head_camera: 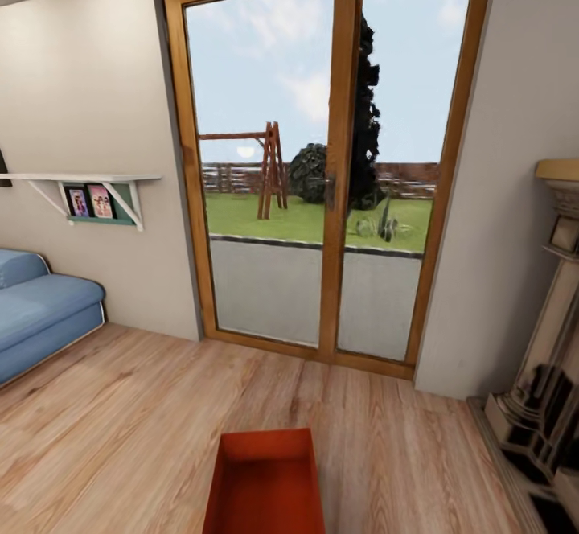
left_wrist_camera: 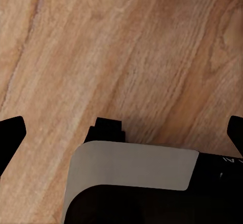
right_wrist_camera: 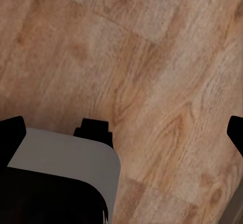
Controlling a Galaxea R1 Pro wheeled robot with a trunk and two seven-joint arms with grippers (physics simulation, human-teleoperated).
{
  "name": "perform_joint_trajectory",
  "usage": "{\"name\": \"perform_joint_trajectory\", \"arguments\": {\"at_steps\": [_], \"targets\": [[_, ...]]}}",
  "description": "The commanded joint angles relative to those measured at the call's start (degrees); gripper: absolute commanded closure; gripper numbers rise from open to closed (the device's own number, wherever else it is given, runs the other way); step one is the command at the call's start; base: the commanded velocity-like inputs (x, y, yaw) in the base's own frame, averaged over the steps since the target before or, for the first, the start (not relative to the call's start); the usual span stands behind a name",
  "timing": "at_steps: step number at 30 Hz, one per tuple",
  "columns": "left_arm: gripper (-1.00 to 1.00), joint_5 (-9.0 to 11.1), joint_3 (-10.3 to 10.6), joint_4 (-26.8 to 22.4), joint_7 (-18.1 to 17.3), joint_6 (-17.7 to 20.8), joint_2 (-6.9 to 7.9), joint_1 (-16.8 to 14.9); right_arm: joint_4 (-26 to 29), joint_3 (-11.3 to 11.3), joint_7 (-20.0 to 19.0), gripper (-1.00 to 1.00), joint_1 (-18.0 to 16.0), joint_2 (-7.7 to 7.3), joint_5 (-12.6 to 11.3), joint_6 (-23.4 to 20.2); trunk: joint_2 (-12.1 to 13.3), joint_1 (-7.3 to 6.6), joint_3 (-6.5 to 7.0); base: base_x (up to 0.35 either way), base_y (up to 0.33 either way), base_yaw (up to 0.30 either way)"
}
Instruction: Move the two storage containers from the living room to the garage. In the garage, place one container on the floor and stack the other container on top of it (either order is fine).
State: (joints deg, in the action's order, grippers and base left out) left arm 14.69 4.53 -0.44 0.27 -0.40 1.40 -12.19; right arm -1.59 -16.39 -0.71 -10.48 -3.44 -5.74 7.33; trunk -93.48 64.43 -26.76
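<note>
From my seat, a blue sofa [head_camera: 40, 309] sits at the left wall, glass doors [head_camera: 322, 172] ahead, a fireplace [head_camera: 547, 389] on the right. One red-orange bin [head_camera: 265, 482] rests on the wood floor [head_camera: 121, 421] right below the head camera, open side up. It looks light, rigid and smooth-walled, so I'd pinch its rims. Both wrist cameras look down at bare planks; the left jaws [left_wrist_camera: 124, 133] and right jaws [right_wrist_camera: 124, 130] stand spread wide, gripping nothing.
</note>
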Motion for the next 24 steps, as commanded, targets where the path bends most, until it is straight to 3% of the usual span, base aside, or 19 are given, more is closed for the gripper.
{"name": "perform_joint_trajectory", "arguments": {"at_steps": [1,24], "targets": [[-1.00,0.5,0.5,0.0,0.0,0.0,0.00,0.0,-0.2,-0.5,-0.1,-1.00,-0.1,0.01,-0.6,0.3,0.0,0.01,-0.06,0.169,0.000,0.000],[-1.00,0.5,0.5,0.0,0.1,-0.1,0.00,0.0,-0.2,-0.7,-0.1,-1.00,-0.1,0.19,-0.6,0.3,0.0,0.01,-0.06,0.149,0.000,0.000]]}}
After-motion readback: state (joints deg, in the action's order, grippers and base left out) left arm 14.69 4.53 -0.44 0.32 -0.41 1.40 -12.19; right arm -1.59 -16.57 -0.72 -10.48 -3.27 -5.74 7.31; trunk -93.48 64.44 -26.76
